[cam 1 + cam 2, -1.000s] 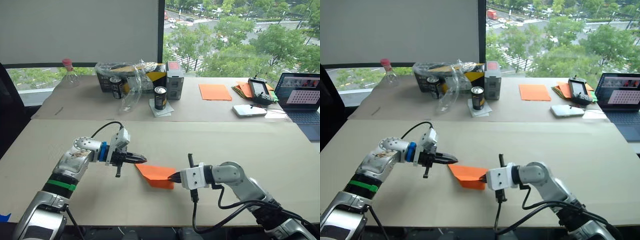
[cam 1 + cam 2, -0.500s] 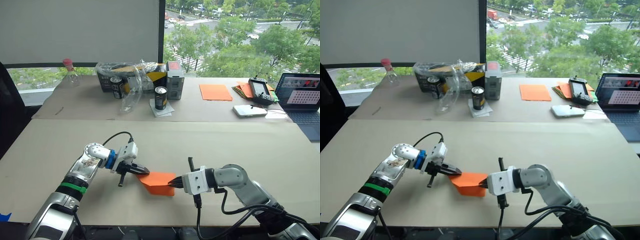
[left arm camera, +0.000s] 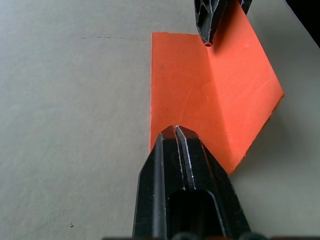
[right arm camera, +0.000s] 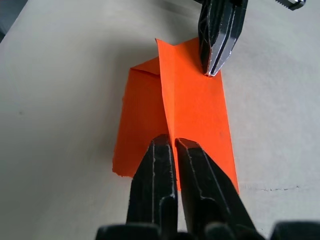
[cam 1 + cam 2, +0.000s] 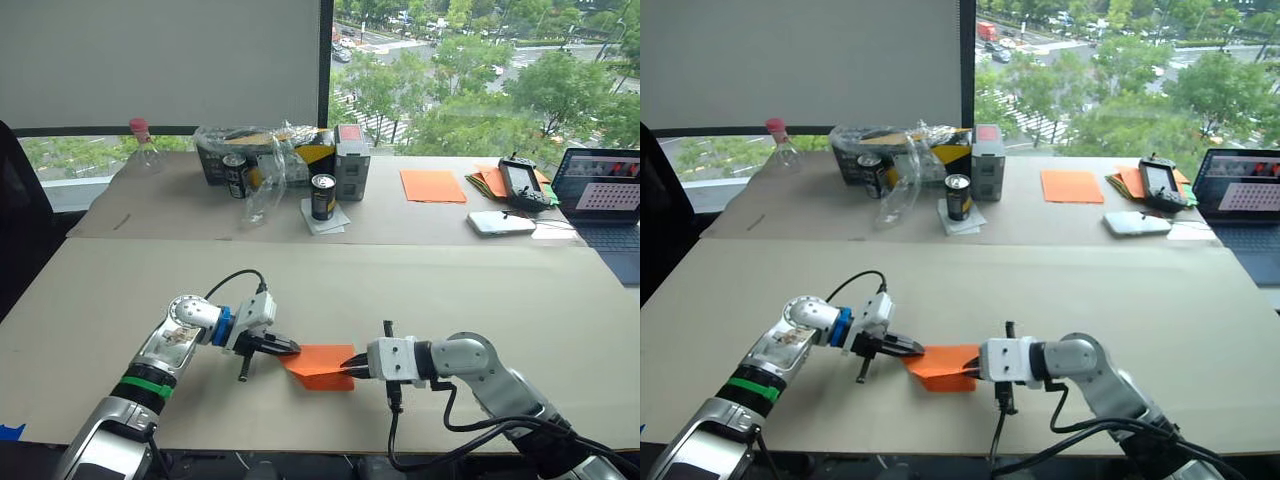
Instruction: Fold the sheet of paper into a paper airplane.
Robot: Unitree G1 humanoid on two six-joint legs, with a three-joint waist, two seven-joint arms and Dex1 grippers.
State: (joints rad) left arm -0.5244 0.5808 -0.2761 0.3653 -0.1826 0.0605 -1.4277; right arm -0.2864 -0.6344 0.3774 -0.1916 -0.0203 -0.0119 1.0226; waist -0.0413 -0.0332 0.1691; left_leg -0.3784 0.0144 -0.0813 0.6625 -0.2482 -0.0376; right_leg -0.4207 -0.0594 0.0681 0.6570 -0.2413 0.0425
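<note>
The left gripper has closed in since a second ago: fingers pressed together, it now touches the left end of the sheet of paper [image 5: 322, 364] lying near the table's near edge, while the right gripper [image 5: 352, 364] pinches its right end along the raised crease; uneven pulling could tear or skew the fold

The left arm [image 5: 160, 352] is scuffed silver metal, ringed by a green band at the forearm and a blue collar near the wrist. A white block carries the left gripper [image 5: 284, 347], with tapered black fingers. The right arm [image 5: 470, 362] has smooth grey shells and a white wrist block before the right gripper [image 5: 354, 364]. Black cables loop off both wrists.
</note>
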